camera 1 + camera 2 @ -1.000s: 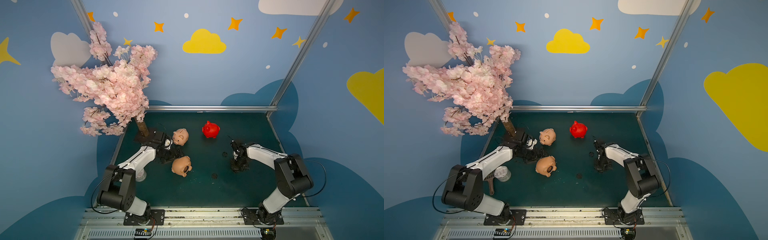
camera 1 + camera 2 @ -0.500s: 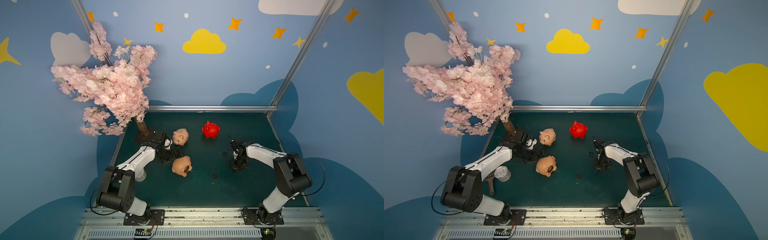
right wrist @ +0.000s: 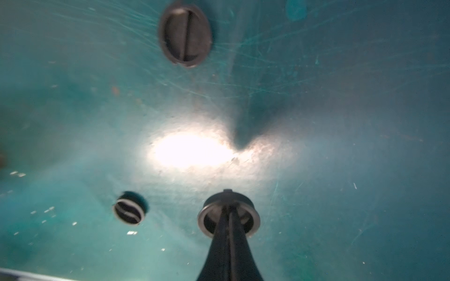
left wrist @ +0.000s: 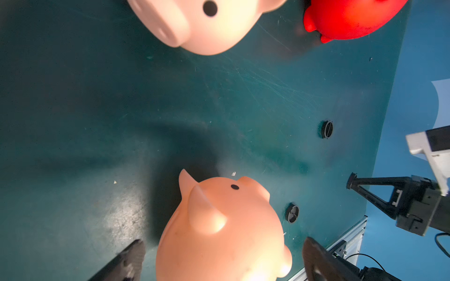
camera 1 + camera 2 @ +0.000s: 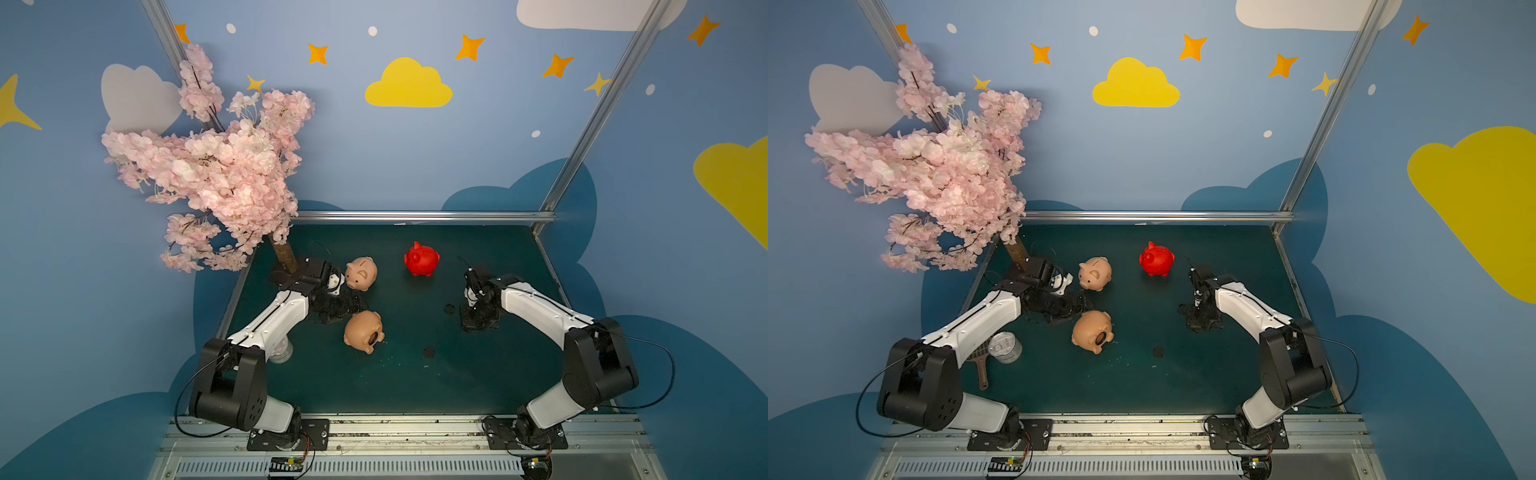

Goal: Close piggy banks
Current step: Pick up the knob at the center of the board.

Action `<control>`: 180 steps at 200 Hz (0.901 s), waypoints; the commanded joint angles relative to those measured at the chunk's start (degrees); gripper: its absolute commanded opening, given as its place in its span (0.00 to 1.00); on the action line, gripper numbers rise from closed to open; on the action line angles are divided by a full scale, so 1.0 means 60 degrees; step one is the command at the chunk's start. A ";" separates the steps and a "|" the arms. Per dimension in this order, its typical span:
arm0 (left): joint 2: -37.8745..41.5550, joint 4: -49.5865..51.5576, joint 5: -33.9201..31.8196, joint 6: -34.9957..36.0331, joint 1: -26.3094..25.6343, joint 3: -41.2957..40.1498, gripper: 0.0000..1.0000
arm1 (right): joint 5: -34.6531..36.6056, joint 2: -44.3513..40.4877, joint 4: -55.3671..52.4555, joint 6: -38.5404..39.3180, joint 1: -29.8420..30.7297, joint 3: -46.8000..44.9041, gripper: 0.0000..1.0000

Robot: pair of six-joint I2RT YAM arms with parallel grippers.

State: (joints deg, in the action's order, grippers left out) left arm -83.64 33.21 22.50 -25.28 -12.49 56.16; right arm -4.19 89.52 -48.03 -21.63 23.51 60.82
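Work surface: flat dark green mat (image 5: 415,386), scuffed and finely scratched, with a bright glare patch in the right wrist view. Enclosure: blue walls (image 5: 415,166) painted with yellow clouds and orange stars, aluminium rail (image 5: 415,216) along the far edge, pink blossom tree (image 5: 216,166) rooted at the far-left corner of the mat. Left gripper (image 4: 222,254): jaws spread wide, one finger on each side of the tipped tan piggy bank (image 4: 219,231), just beside its flanks with a narrow gap at each, nothing clamped. Same piggy bank on its side left of mat centre in both top views, round belly opening uncovered. Upright tan piggy bank (image 5: 360,273) just beyond the left wrist. Red piggy bank (image 5: 422,259) upright toward the far edge, well apart from both grippers. Right gripper (image 3: 229,211): jaws pressed together inside the cup of a small dark plug (image 3: 253,220), clamped on its centre rib, over the right side of the mat. Loose plug (image 5: 449,308) flat on the mat just beside the right gripper; second loose plug (image 5: 429,352) nearer the front, between the tipped tan piggy bank and the right arm.
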 commanded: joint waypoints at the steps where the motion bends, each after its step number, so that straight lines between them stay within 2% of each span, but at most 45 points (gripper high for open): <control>1: 0.0375 0.0510 0.0088 0.0191 0.0017 0.0440 0.99 | -0.0540 -0.0554 -0.0152 0.0198 0.0156 0.0165 0.00; 46: 0.1054 0.1614 -0.0437 0.0979 -0.0044 0.1133 0.99 | -0.1144 -0.1885 0.0944 0.0611 0.0724 -0.0245 0.00; 76: 0.1298 0.2212 -0.0802 0.2074 -0.0708 0.1477 0.99 | -0.1782 -0.2821 0.2081 0.0714 0.0993 -0.0801 0.00; 107: 0.0937 0.2551 -0.0977 0.3438 -0.1716 0.1641 0.99 | -0.2154 -0.3720 0.3323 0.0803 0.1416 -0.1471 0.00; 148: 0.0219 0.3272 -0.0410 0.3949 -0.1744 0.2255 0.99 | -0.2283 -0.4748 0.5107 0.0725 0.2095 -0.2525 0.00; 180: -0.0222 0.3772 -0.0882 0.4109 -0.1698 0.2388 0.99 | -0.2043 -0.5270 0.6077 0.0621 0.2510 -0.3224 0.00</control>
State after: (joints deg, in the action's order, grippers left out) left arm -83.61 51.40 18.04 -3.53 -23.14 69.54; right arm -16.75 59.99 -19.20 -17.58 37.08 43.86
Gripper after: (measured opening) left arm 0.994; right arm 0.049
